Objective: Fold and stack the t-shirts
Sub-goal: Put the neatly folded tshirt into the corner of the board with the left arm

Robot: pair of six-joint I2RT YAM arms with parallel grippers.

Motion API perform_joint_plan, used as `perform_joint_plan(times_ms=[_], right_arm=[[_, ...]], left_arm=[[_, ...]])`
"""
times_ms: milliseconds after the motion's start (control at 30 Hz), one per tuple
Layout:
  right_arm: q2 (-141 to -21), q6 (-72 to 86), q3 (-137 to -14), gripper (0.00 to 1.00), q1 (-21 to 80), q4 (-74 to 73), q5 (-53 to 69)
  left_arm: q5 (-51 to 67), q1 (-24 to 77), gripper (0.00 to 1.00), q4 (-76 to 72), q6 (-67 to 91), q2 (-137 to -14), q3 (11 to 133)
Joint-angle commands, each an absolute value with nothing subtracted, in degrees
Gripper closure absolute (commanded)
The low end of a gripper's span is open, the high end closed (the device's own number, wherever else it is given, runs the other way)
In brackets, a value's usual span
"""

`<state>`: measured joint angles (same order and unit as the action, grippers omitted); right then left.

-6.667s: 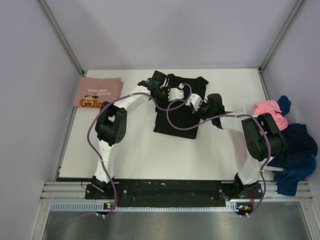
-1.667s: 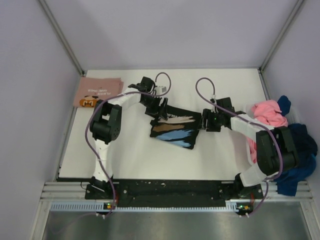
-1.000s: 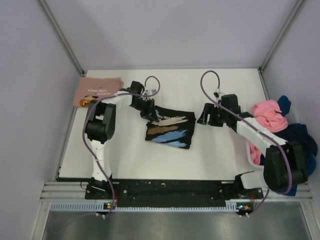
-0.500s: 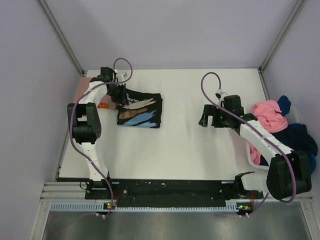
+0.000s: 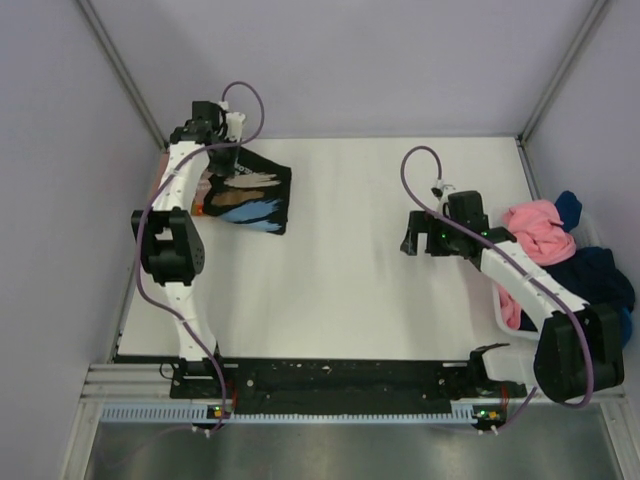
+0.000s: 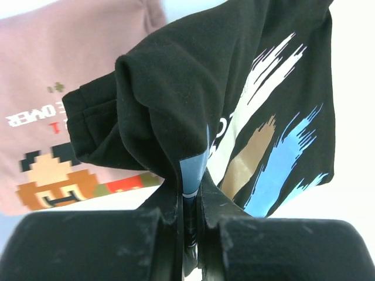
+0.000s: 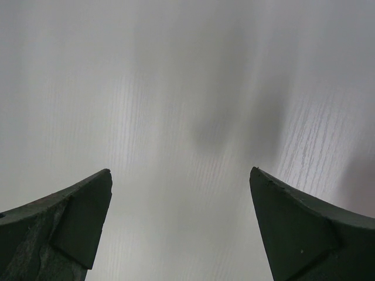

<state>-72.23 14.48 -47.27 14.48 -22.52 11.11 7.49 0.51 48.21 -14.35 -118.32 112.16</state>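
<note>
black folded t-shirt streaked blue, tan and white [image 6: 252, 99] hangs pinched in the left claw [image 6: 190, 216], partly over the pink cartoon-print t-shirt [image 6: 53, 117] at the far left of the bench [image 5: 380, 300]; right claw [image 7: 180, 171] gapes empty, well apart.

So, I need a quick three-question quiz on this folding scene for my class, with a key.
1. True or false: the right gripper is open and empty.
2. The left gripper is shut on: A a towel, B the black t-shirt, C nothing.
3. What colour is the cartoon-print t-shirt under the black one?
Key: 1 true; 2 B; 3 pink.
</note>
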Motion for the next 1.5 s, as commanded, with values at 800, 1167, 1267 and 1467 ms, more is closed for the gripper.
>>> perform_joint_plan(times_ms=[800, 1167, 1267, 1467], right_arm=[[-69.96, 10.46, -47.64, 0.01, 14.94, -23.73, 8.0], [-69.96, 9.58, -47.81, 0.01, 15.03, -24.26, 7.03], [-70.14, 9.32, -47.99, 0.01, 15.03, -24.35, 7.03], [-70.4, 9.05, -48.16, 0.01, 15.03, -24.61, 6.86]], left_arm=[[-15.2, 0.35, 1.0, 46.06, -30.94, -116.81, 126.56], [-18.72, -4.39, 1.0, 40.17, -28.66, -119.97, 126.74], [-18.28, -5.88, 1.0, 38.5, -28.48, -121.28, 126.74], [-17.93, -7.73, 1.0, 36.48, -29.18, -126.2, 126.74]])
